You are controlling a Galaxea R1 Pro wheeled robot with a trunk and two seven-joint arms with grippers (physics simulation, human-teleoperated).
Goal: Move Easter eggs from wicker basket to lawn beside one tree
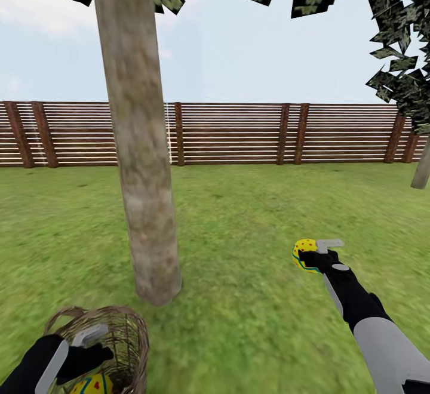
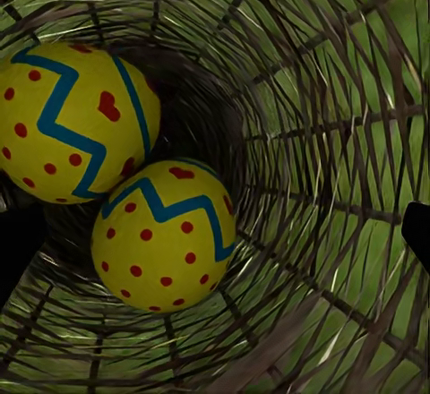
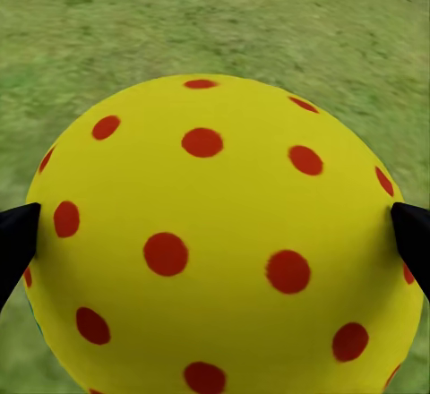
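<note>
Standing in the left half of the head view, the tree [image 1: 140, 161] rises from the lawn [image 1: 251, 215] with its pale mottled trunk running up past the top edge, a slatted wooden fence [image 1: 239, 134] crossing the frame behind it. At the lower left corner the wicker basket [image 1: 122, 337] sits on the grass just in front of the trunk's base, and the left gripper [image 1: 89, 352] reaches into its mouth; a sliver of a yellow egg shows at the bottom edge beneath it. The left wrist view looks down inside the basket [image 2: 340, 143] and gives what the head camera cannot: two Easter eggs lying against each other at the bottom, one egg [image 2: 76, 121] at the upper left of the frame and a second egg [image 2: 166, 237] just below and right of it, both with red dots and a blue zigzag band. The dark tips at that frame's edges stand well apart, touching neither egg, so the left fingers are spread wide.

At the lower right of the head view the right gripper [image 1: 312, 255] holds the third egg [image 1: 304, 251] above the grass, well to the right of the trunk. The right wrist view shows this egg [image 3: 224, 242] large and close, its sides pressed between the two black fingers [image 3: 16, 242], with lawn behind it.
</note>
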